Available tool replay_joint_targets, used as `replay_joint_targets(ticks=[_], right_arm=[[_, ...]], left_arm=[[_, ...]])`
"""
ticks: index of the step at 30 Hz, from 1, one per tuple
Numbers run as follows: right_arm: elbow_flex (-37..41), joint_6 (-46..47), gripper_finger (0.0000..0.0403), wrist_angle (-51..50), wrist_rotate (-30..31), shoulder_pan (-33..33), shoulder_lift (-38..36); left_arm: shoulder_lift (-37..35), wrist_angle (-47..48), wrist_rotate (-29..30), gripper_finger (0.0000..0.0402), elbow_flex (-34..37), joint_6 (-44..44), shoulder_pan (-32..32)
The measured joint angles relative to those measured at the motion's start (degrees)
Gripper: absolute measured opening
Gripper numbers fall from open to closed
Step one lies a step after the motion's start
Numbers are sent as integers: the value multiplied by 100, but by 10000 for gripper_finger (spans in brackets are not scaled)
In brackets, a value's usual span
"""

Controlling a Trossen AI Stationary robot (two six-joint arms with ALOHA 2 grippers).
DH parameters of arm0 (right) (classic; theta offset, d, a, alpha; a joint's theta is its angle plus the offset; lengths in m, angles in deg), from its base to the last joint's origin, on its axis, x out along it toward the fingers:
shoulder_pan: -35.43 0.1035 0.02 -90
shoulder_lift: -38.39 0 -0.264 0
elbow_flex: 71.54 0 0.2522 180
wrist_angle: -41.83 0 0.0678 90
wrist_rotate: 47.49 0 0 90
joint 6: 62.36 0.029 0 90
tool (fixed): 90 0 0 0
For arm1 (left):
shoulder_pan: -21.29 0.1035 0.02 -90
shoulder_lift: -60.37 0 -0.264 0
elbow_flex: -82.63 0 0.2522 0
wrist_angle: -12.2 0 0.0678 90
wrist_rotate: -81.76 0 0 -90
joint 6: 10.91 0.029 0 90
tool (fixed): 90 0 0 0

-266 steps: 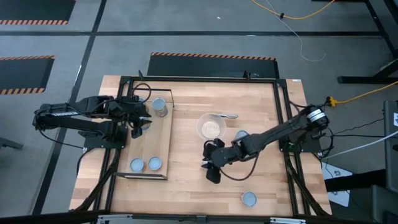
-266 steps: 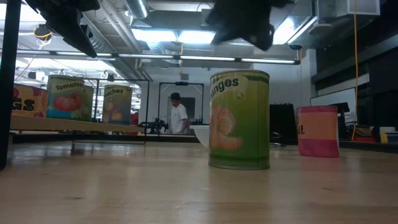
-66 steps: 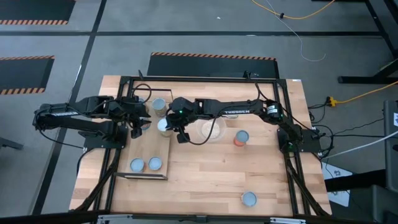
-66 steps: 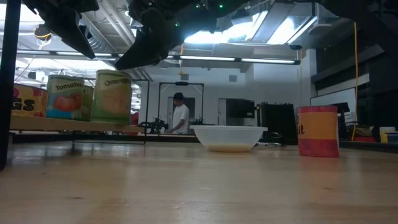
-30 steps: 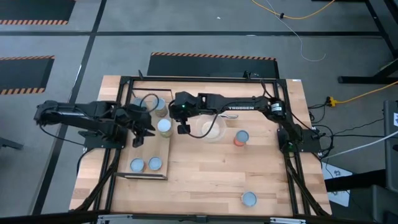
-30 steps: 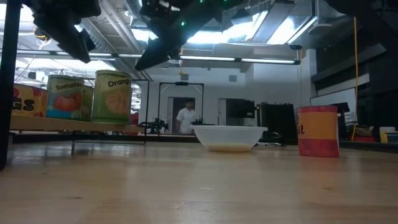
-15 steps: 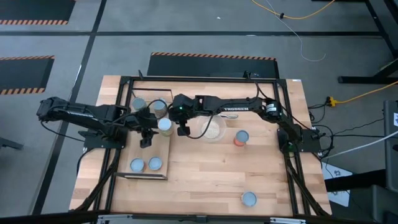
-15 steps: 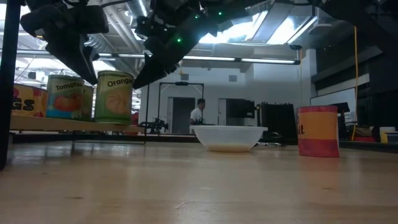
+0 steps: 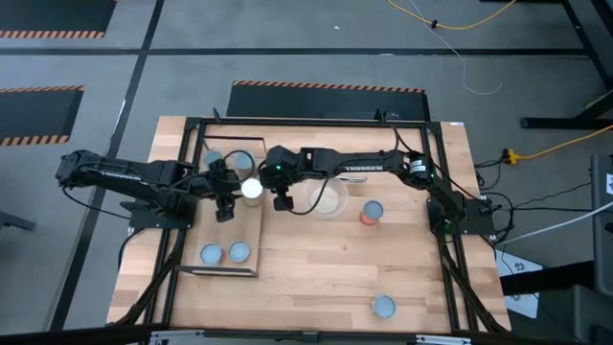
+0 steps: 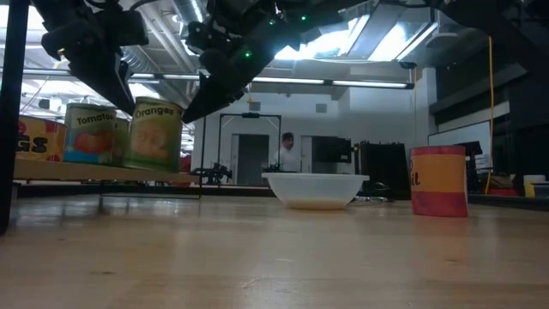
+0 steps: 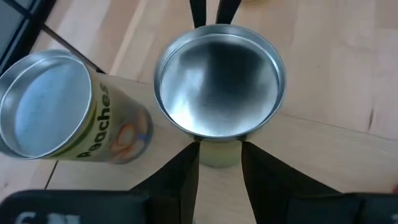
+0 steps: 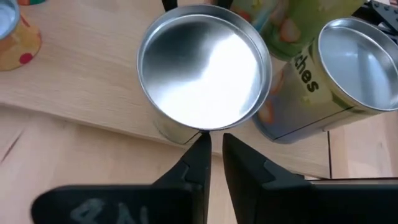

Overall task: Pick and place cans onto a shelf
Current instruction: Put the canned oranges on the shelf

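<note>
**A:** What is biggest here?

**B:** The wooden table (image 9: 316,278), and on its left part the shelf (image 9: 251,251), a light board in a thin black wire frame. In the low view the shelf (image 10: 94,172) sits raised above the tabletop.

**A:** And the arms?

**B:** Both reach to the shelf's inner edge. The left gripper (image 9: 227,201) comes in from the left, the right gripper (image 9: 280,195) from the right across the table, and between them stands the orange can (image 9: 252,189).

**A:** Does either hold it?

**B:** From the left wrist the orange can (image 11: 219,93) fills the space right ahead of that arm's fingers (image 11: 180,180), which stand a narrow way apart just short of its side; I cannot tell if they touch it. From the right wrist the can (image 12: 202,78) is likewise just ahead, and those fingers (image 12: 193,163) are almost together, gripping nothing.

**A:** How does the can stand?

**B:** In the low view the orange can (image 10: 154,135) leans a little, beside the tomato can (image 10: 90,133).

**A:** The other cans?

**B:** A peaches can (image 11: 62,124) is next to it. Two more (image 9: 211,255) (image 9: 238,252) sit at the shelf's near end. Off the shelf are a red can (image 9: 372,212), a lone can (image 9: 383,307) near the front edge, and the bowl (image 9: 328,198).
</note>
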State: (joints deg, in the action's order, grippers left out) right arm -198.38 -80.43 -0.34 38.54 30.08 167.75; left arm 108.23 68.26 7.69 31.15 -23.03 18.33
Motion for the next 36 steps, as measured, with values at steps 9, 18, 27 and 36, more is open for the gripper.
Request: replay_joint_targets(ticks=[9,18,27,36], right_arm=[[0,0,47,53,4,0,-2],[-2,0,47,41,20,-2,-2],[-2,0,47,40,25,-2,-4],[-4,-9,47,-32,125,-4,-9]], left_arm=[[2,105,24,114,0,2,0],[2,112,19,114,0,2,0],[2,313,-56,114,-2,-259,0],[2,411,-261,114,-16,-289,0]])
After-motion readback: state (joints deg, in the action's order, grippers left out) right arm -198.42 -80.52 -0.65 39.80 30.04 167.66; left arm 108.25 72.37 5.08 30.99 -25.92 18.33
